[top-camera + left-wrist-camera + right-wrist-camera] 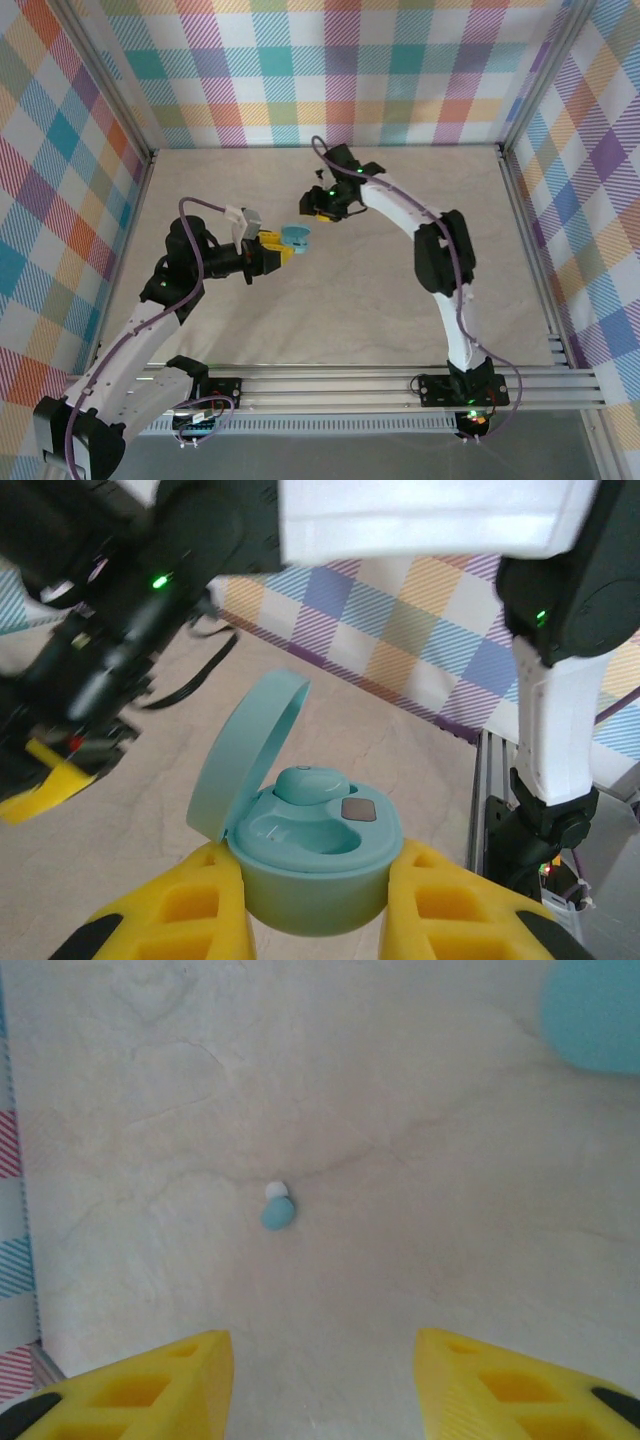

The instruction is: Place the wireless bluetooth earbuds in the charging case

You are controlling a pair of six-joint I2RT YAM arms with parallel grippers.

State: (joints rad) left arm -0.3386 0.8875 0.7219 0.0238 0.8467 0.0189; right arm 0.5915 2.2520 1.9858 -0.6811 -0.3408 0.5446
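Two arms reach over a pale marbled table (350, 320) walled in by plaid cloth (330, 70). The left arm (150, 320) comes from the near left, its base on the near rail. The right arm (440, 250) bends in from the near right, and in the left wrist view its wrist is a dark blur behind the case.

The left gripper (280, 245) (318, 865) is clamped on the charging case (297, 237) (315, 895) near mid-table, a yellow finger (190, 910) pressed to each side. The case is held well clear of the table. Its lid (250, 750) stands open, tilted up at the left.

The right gripper (312, 208) (320, 1345) hangs just beyond the case, jaws apart with nothing between them and the fingers cut off at the lower edge. A blurred blue shape (595, 1015) in that view's upper corner is too soft to name.

A small grey square (357, 810) sits on the case's deck; any mark on it cannot be read. The seated earbud (310, 783) fills the far well, next to a hollow near well (300, 838). The loose earbud (278, 1213) lies on the table under the right gripper, its white tip (277, 1189) pointing away.
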